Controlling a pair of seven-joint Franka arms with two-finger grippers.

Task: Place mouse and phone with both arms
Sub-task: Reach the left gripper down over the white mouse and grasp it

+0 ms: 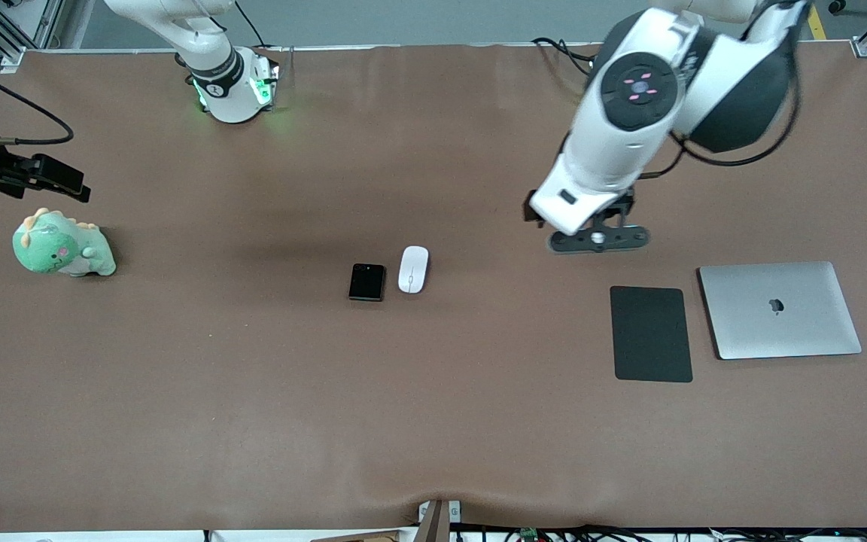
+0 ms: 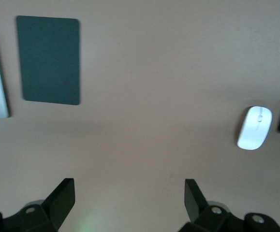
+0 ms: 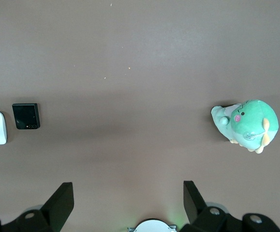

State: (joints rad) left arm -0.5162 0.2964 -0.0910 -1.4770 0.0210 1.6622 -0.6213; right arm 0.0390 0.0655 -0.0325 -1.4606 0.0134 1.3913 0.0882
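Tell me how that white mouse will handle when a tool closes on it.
The mouse looks smooth and glossy with a rounded back, so fingers may slip off unless they pinch its long sides. It looks small and rigid, probably light. Lying flat, it should slide rather than roll if nudged, possibly into the phone beside it.

Two white jointed arms (image 1: pixel 629 128) wear black bands and trailing black cables, one base glowing green, each ending in black two-finger grippers.
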